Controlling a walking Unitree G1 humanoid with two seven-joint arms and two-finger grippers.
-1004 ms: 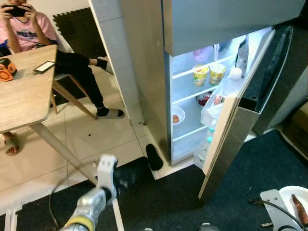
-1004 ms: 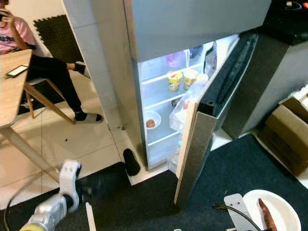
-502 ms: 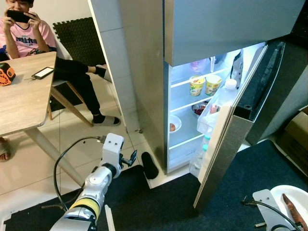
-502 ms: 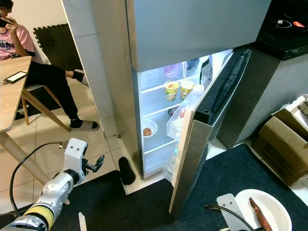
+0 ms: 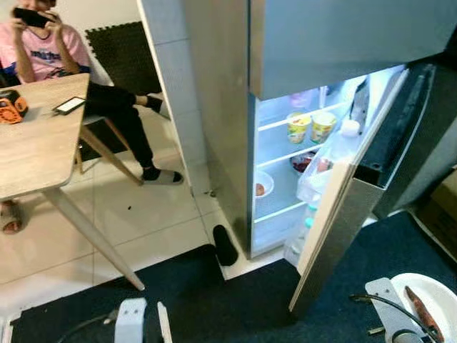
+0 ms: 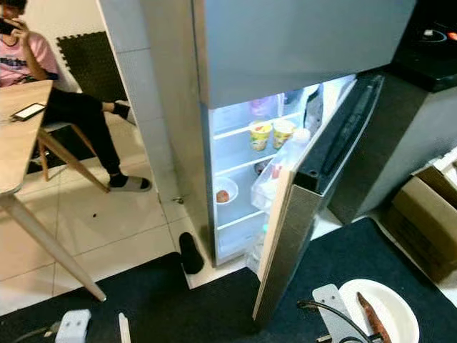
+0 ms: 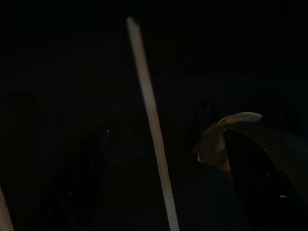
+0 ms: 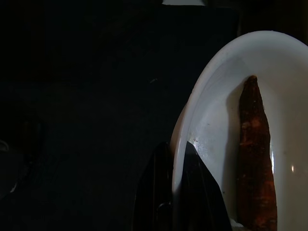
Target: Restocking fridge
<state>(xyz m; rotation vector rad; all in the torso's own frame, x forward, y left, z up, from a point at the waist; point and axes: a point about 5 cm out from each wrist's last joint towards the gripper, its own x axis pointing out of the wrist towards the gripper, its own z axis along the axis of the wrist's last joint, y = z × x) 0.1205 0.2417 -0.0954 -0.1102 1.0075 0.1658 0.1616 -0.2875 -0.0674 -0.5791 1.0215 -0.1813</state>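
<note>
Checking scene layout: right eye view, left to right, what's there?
Person → wooden table → black slipper → open fridge → fridge door → white plate → cardboard box.

1. The fridge [image 6: 285, 43] fills the upper centre of the frame, its lower door [image 6: 285, 243] swung open.
2. Two yellow cups [image 6: 272, 133] stand on a lit shelf; a bowl [image 6: 226, 194] sits lower.
3. A white plate [image 6: 389, 311] with a reddish-brown carrot [image 6: 372, 319] lies at the lower right.
4. A seated person [image 6: 43, 78] is at the upper left, by a wooden table [image 6: 18, 143].
5. A cardboard box [image 6: 428, 214] sits at the right edge.
</note>
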